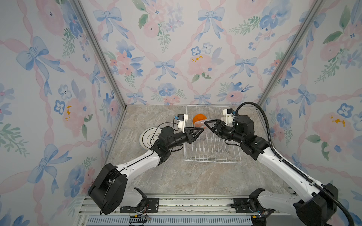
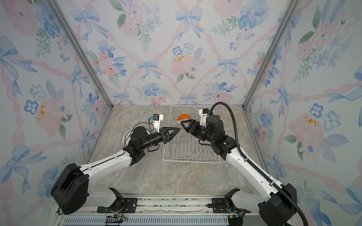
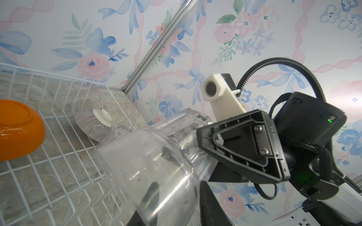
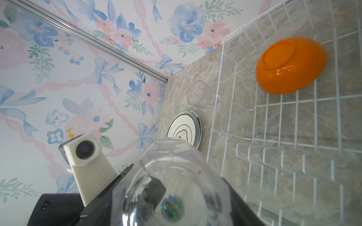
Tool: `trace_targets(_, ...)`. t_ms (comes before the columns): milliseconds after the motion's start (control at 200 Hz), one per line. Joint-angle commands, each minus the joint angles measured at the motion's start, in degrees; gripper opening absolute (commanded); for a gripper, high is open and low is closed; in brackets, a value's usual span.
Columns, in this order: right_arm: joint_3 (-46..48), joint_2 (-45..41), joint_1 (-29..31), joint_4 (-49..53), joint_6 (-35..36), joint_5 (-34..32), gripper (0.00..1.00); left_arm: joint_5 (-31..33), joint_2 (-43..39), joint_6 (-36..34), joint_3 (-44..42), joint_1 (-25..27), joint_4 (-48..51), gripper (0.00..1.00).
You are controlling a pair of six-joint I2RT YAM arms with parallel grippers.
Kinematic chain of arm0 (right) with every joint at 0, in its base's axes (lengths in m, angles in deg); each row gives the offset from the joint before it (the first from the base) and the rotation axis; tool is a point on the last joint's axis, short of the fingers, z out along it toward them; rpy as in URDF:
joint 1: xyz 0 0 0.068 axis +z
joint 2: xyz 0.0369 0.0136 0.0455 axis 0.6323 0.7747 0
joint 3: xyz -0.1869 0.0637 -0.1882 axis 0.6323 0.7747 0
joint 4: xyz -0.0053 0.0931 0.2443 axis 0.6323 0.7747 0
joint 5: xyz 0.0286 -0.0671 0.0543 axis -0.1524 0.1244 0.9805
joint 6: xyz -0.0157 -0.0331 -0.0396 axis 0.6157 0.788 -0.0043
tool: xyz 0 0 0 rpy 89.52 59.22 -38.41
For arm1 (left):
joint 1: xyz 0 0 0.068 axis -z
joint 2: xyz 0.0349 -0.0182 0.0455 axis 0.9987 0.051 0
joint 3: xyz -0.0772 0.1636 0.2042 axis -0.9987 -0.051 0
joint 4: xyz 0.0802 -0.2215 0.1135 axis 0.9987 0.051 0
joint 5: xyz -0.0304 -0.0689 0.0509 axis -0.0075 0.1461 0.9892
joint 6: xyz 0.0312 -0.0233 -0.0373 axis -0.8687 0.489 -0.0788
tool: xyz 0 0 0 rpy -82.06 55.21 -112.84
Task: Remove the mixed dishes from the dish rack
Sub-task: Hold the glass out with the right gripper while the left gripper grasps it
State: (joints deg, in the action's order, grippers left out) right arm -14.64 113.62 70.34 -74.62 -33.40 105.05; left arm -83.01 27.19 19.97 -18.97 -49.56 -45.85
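Marbled tabletop (image 1: 176, 176) lies beneath; right jaws grasp the clear ribbed tumbler (image 3: 152, 156); left jaws' clench is unclear, so confirm before releasing.

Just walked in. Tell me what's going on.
Both arms meet over the dish rack in what looks like a handover. The right gripper holds a clear tumbler by its base, and the left gripper has its fingers at the open end; whether it grips is unclear. An orange bowl and a ribbed bowl lie bottom-up in the rack. A plate and another tumbler sit on the counter beside it.
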Motion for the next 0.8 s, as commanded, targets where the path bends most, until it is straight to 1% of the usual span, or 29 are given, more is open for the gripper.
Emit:
trace_targets(0, 0.27, 1.02, 0.7, -2.73, -0.69, 2.93, 0.54, -1.49, 0.26, -0.09, 1.37, 0.54, -3.64, 0.32)
trace_targets(70, 0.29, 1.27, 0.7, -2.84, -0.7, 3.17, 0.54, -1.4, 0.11, -0.14, 1.48, 0.54, -3.63, 0.31)
trace_targets(175, 0.27, 1.4, 0.7, -2.76, -0.84, 3.33, 0.54, -0.97, 0.07, -0.03, 1.33, 0.54, -3.64, 0.25)
trace_targets(195, 0.4, 1.42, 0.7, -2.84, -0.86, 3.37, 0.54, -0.96, 0.09, -0.05, 1.33, 0.55, -3.64, 0.23)
trace_targets(255, 0.48, 1.53, 0.72, -2.92, -1.09, 3.56, 0.54, -0.67, 0.07, -0.06, 1.29, 0.53, -3.61, 0.11)
trace_targets(300, 0.61, 1.51, 0.73, -3.03, -1.13, 3.6, 0.54, 0.19, 0.06, -0.04, 1.06, 0.56, -3.55, 0.0)
trace_targets(380, 0.9, 1.5, 0.7, -3.17, -1.3, 3.56, 0.54, 2.39, -0.24, 0.57, 0.27, 0.45, -3.53, 0.0)
trace_targets(605, 1.18, 0.71, 0.7, -2.71, -1.03, 3.06, 0.55, 4.4, -1.26, -0.83, -0.63, 0.46, -2.85, 0.0)
trace_targets(655, 1.19, 0.57, 0.75, -2.27, -0.65, 2.62, 0.58, 5.61, -1.77, -1.64, -0.49, 0.46, -1.08, 0.0)
trace_targets(720, 1.1, 0.25, 0.7, -1.48, -0.19, 1.79, 0.65, 7.07, -2.48, -3.35, -0.08, 0.45, 1.66, 0.0)
trace_targets(795, 1.08, -0.05, 0.7, -0.64, 0.21, 1.19, 0.68, 9.12, -3.47, -4.92, 0.25, 0.44, 5.01, 0.0)
